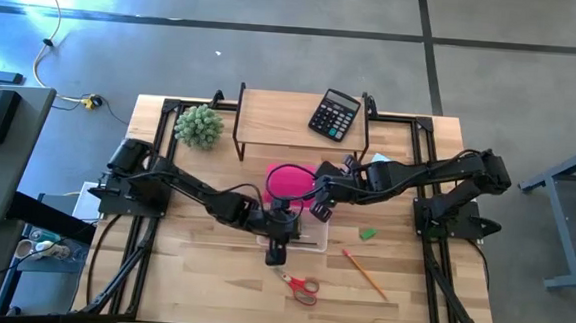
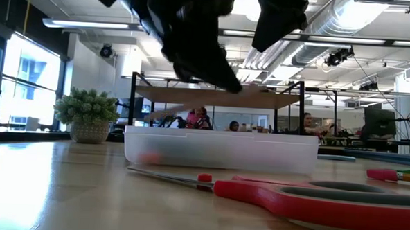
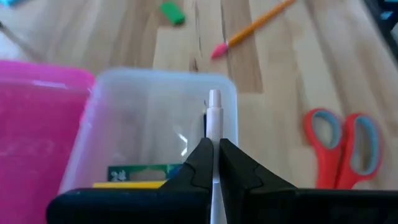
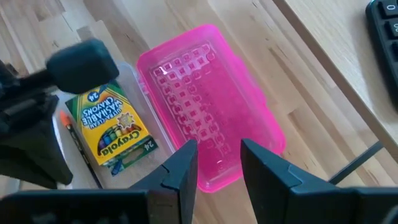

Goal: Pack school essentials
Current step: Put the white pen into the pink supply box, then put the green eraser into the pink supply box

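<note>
A clear plastic box (image 1: 301, 229) stands at the table's middle with its pink lid (image 1: 288, 181) open on the far side. The yellow-green crayon box (image 4: 115, 127) lies inside it. My left gripper (image 3: 215, 149) is over the box's near wall and is shut on a thin pale stick (image 3: 214, 118). My right gripper (image 4: 219, 163) is open over the pink lid (image 4: 211, 106); I cannot tell whether it touches it. The red-handled scissors (image 1: 300, 286), the orange pencil (image 1: 363, 271) and the green eraser (image 1: 368, 234) lie flat on the table. The notepad shows only in part. My left gripper pinches the pale stick between its two fingers (image 3: 200, 158). The stick runs along the fingers, and its free end (image 3: 214, 98) sticks out past the fingertips. The fingers slant down over the clear box. The stick is lifted, and its free end is over the box's near wall.
A black calculator (image 1: 333, 114) lies on a low wooden shelf (image 1: 281, 116) at the far side. A fuzzy green plant (image 1: 199, 126) stands at the far left. The scissors (image 2: 312, 196) lie just near of the box. There is bare wood at the near left.
</note>
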